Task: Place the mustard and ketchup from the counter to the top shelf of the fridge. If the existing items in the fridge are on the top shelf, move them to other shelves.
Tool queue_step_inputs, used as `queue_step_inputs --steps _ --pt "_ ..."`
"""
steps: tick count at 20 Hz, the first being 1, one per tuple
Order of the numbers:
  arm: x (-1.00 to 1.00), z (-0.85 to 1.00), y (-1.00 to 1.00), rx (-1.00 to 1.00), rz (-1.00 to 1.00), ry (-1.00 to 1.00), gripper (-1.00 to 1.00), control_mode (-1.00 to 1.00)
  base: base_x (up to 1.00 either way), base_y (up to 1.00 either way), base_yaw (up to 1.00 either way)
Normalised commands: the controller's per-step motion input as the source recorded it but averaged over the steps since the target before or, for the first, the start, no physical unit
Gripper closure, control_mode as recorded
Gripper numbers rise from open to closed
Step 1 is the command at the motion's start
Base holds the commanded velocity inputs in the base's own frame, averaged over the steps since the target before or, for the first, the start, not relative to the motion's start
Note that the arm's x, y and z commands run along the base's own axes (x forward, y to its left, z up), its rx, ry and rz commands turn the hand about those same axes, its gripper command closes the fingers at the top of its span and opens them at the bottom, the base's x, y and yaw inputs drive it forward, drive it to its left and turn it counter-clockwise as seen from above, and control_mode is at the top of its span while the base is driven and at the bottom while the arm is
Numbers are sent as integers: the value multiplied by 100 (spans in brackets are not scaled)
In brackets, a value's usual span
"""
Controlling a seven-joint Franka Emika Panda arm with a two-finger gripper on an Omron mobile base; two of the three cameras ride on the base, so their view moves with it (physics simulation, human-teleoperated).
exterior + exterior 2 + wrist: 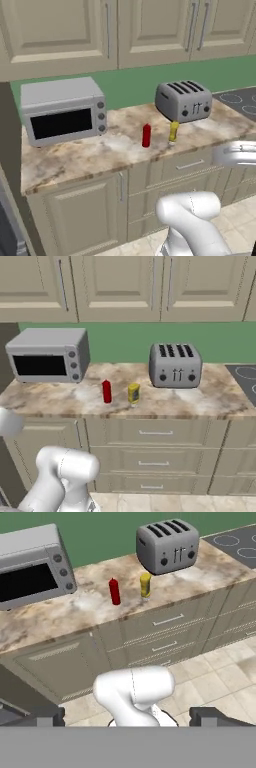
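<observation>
Tool spread wide, well short of ketchup and mustard.

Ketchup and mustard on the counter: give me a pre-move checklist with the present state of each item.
1. Ketchup upright on the counter: ok.
2. Mustard upright beside it, apart from it: ok.
3. Bottles stand clear of the toaster and microwave: ok.
4. Gripper close enough to grasp: not ok, it is high above the floor, short of the counter.
5. Jaws open: ok, fingertips wide apart.
6. Fridge shelf free: cannot tell.
</observation>
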Motion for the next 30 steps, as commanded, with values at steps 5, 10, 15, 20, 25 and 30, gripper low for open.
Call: queue_step_inputs --steps 5,10,15,20,25,30 --pt "0 0 0 0 0 0 -100 100 48 -74 17" --pt "0 0 0 0 0 0 -100 100 -5 -41 27" --pt "0 0 0 0 0 0 -100 100 -5 -24 21" --pt "0 0 0 0 0 0 -100 100 11 -2 7" --pt "36 -4 -2 0 2 0 -100 -100 5 0 1" --pt "55 -23 -14 0 1 0 -100 -100 0 0 0"
